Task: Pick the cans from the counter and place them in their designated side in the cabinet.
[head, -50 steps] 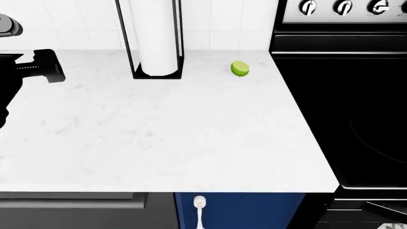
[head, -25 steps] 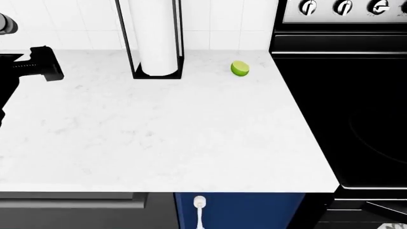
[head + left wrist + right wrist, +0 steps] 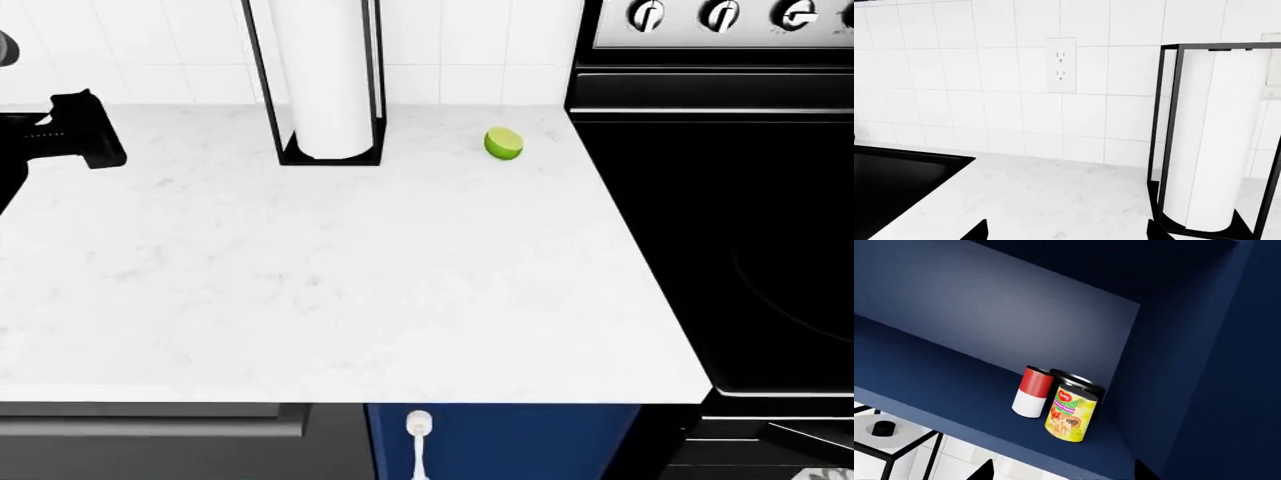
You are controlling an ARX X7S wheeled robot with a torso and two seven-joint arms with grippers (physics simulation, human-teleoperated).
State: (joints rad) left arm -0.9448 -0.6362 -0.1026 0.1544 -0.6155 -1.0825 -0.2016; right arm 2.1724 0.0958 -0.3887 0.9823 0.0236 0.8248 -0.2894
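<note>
I observe both cans, red-and-white can [image 3: 1033, 392] and yellow-labelled can [image 3: 1071, 414], upright and side by side on the blue cabinet shelf [image 3: 934, 385]. Left gripper [image 3: 83, 130] hovers over the counter [image 3: 347, 270]. I cannot tell either gripper's jaw state.

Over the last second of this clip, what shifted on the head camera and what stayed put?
Only the left gripper moved: it slid further toward the left edge of the head view and slightly back toward the wall, holding nothing. The lime, the paper towel holder and the counter kept their places. No cans stand on the counter in the head view, then or now.
</note>
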